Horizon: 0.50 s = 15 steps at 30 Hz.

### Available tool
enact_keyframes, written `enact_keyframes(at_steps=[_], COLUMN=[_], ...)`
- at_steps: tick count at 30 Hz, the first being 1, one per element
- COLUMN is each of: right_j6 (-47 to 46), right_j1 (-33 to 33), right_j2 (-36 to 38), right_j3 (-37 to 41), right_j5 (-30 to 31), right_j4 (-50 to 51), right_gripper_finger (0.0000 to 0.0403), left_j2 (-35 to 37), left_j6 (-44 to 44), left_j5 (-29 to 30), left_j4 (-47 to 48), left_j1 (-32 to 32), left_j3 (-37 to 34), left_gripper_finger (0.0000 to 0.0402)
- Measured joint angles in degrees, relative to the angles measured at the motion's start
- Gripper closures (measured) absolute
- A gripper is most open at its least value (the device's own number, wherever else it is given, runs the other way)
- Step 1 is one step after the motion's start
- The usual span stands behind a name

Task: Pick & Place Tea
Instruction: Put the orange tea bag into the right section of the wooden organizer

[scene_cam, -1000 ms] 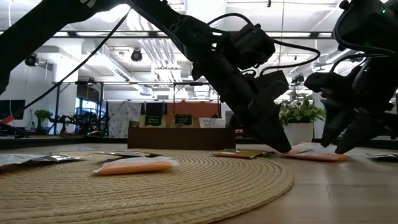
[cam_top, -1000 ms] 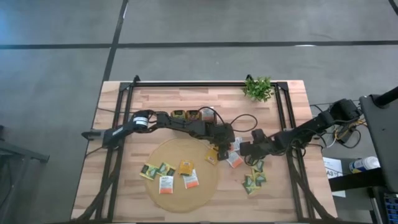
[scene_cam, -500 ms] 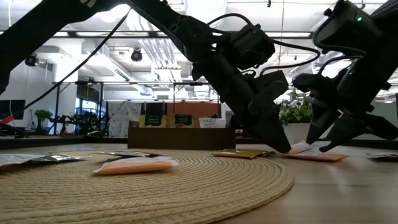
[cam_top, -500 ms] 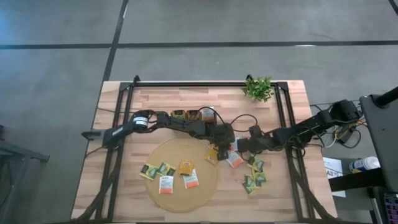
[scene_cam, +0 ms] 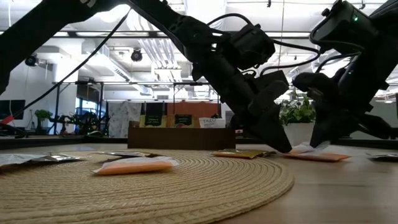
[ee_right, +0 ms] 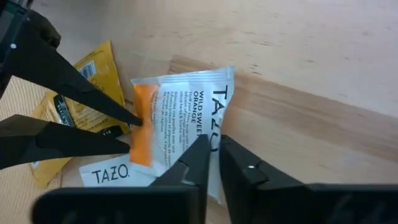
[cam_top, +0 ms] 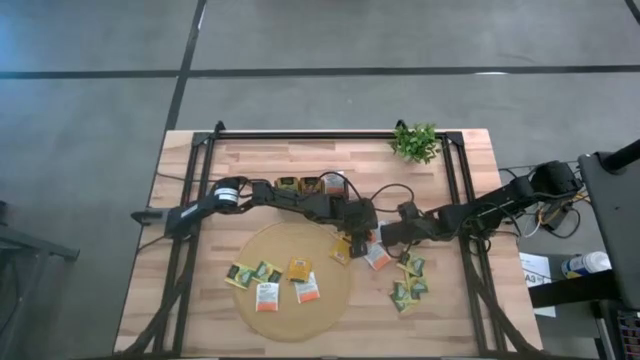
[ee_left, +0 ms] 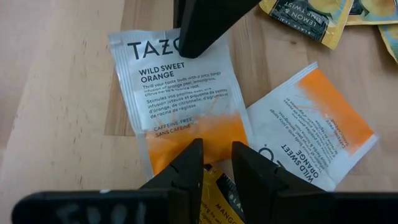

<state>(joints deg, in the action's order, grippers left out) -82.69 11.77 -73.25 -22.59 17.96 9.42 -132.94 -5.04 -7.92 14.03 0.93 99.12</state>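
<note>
An orange-and-white tea sachet [ee_left: 180, 99] lies just right of the round tan mat [cam_top: 280, 240], between both grippers. My left gripper [ee_left: 217, 158] is at its orange end and my right gripper [ee_right: 214, 152] at its white end; only the right one is shut on it. A second orange-and-white sachet [ee_left: 311, 134] lies flat beside it, and a yellow sachet [ee_right: 81, 93] lies under my left fingers. Several more sachets lie flat on the mat [cam_top: 270, 285]. My left gripper has the sachet's orange end [ee_right: 144, 106] between its two fingertips, slanting down from the table's left. That end stays low at the table. My right gripper pinches the white end's edge [ee_right: 217, 124] between its two fingers, slanting down from the table's right. The white end [scene_cam: 318, 147] is raised slightly off the wood.
A dark brown tray [cam_top: 310, 185] with sachets standing in it sits behind the mat. A small green plant [cam_top: 415, 142] stands at the far edge. Several green and yellow sachets [cam_top: 408, 285] lie right of the mat. Bare wood lies at the near right.
My right gripper has edged toward the table's left, onto the sachet, and its fingers, spread wide before, have shut on the white end. My left arm has kept still at the orange end.
</note>
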Motion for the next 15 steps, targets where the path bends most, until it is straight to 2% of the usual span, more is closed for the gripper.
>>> enact_keyframes(at_steps=[3, 9, 15], right_j6=[1.9, 9.7, 22.0], right_j1=[0.0, 0.0, 0.0], right_j2=[0.0, 0.1, 0.1], right_j3=[-0.3, -3.7, -13.2], right_j5=[0.0, 0.0, 0.1], right_j4=[-0.7, 0.2, 14.5], right_gripper_finger=[0.0391, 0.0394, 0.0394], left_j2=[0.7, 4.4, 12.1], left_j6=[-0.9, -5.0, -14.3], left_j5=[0.1, 0.6, 0.8], left_j4=[0.4, 3.5, 11.6], left_j1=[0.0, -0.2, -1.9], left_j3=[-0.1, -0.3, -0.3], left_gripper_finger=[0.0317, 0.0317, 0.0317])
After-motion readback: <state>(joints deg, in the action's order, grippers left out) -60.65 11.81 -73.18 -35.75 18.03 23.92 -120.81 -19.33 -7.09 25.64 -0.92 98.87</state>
